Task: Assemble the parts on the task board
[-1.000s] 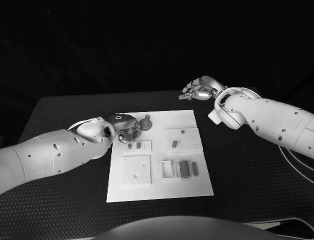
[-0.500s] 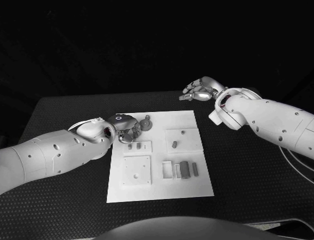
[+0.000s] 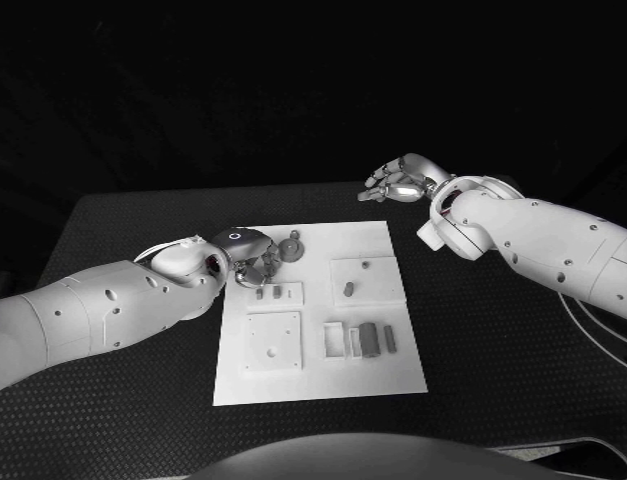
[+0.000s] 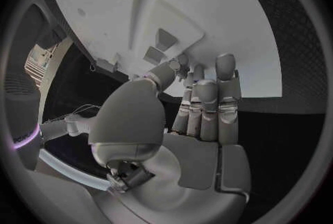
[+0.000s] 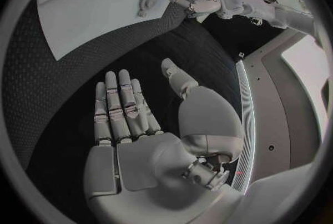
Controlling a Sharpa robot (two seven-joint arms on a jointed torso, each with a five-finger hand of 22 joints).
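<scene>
Nearest the robot, the board (image 3: 320, 385) lay flat mid-counter (image 3: 515, 340), its near strip bare. Just beyond sat a square plate (image 3: 273, 340) on the left and a row of upright parts (image 3: 359, 339) on the right, then two small pegs (image 3: 267, 293) and a lone part (image 3: 348, 288) on a raised block.

At the board's far left corner the left hand (image 3: 251, 256) hovered with fingers curled down close to a rounded part (image 3: 293, 246). Over the last second it had stayed where it was, while every part kept its place (so no assembly step seems to have been completed in that interval). Judging by this, the hand was still settling on a grasp rather than carrying anything.

Whether its fingertips actually touched or pinched anything I could not tell: in the left wrist view the fingers (image 4: 208, 107) lay together over the board edge, the tips hiding what was under them.

Farthest off, the right hand (image 3: 400, 180) hung beyond the board's far right corner, well apart from it, fingers (image 5: 121, 107) slightly curled and close together, holding nothing, and unmoved.
</scene>
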